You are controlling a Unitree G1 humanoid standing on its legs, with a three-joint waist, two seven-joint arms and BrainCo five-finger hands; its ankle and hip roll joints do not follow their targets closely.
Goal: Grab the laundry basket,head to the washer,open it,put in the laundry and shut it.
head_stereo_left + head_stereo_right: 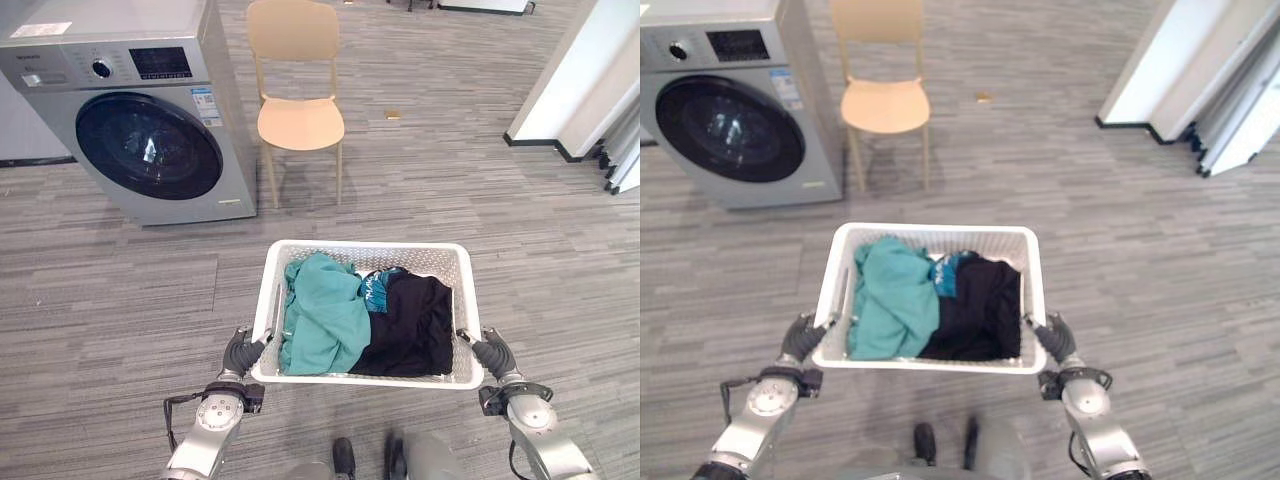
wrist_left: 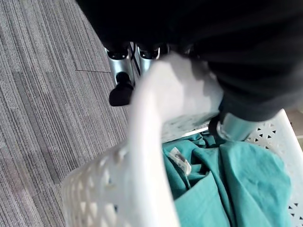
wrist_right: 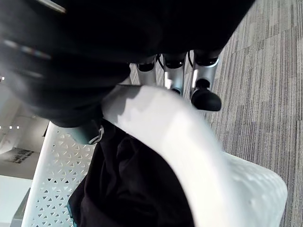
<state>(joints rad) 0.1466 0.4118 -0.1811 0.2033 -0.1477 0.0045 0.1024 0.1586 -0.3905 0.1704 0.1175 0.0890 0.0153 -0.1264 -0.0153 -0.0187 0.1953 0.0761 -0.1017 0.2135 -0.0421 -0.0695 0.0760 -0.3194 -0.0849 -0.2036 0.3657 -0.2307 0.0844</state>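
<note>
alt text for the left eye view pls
Both robot hands, left and right, grip a white basket of teal and black clothes. Ahead on the left: a shut washer, with a chair beside it.

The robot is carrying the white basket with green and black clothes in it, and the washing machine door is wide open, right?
Not quite. The washing machine door is shut, as the left eye view shows. The rest is right: both hands hold the white basket, with green and black clothes inside.
</note>
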